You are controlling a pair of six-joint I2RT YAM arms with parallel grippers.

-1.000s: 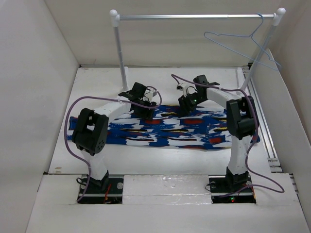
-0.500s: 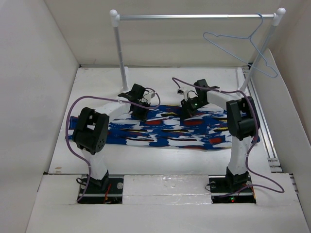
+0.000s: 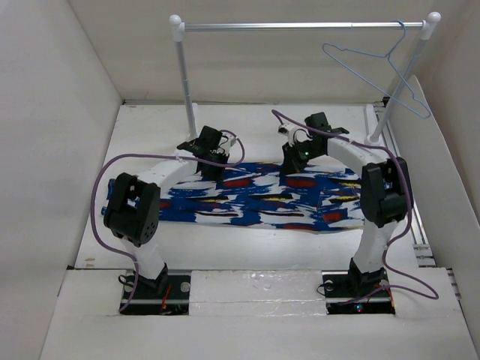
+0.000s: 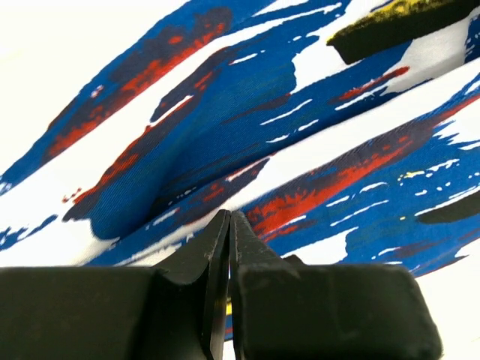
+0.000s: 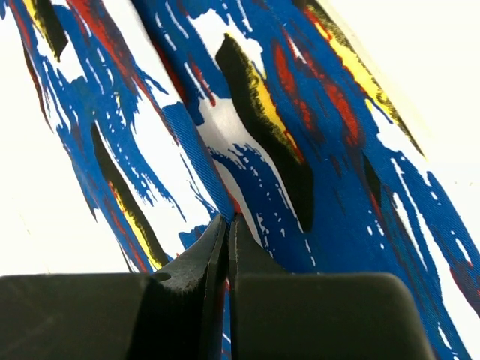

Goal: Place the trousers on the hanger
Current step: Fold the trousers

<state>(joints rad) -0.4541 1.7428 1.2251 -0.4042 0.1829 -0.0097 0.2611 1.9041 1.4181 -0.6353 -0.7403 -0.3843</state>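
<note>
Two robot arms bend over the trousers (image 3: 262,199), which lie spread lengthwise across the white table (image 3: 150,120), far edge towards the rail. The left gripper (image 4: 229,219) has its jaws pressed together on a raised fold of the printed cloth, and creases run up to its tips. The right gripper (image 5: 227,223) is likewise clamped shut on a pinch of fabric near the same far edge. The light-blue hanger (image 3: 379,64) hangs tilted by its hook at the right end of the silver rail (image 3: 300,26), well apart from the garment.

The risks look plain. Each claw appears to hold only a thin nip of soft cloth, so a quick lift could pull it free. If the two arms rise unevenly, the length between them may sag or bunch. The loose ends beyond each grip could drag on the table. The wire hanger is light and hooked loosely, so a brush from cloth or arm may set it swinging or knock it off the rail.

No brand, label or legible writing shows in any view.
</note>
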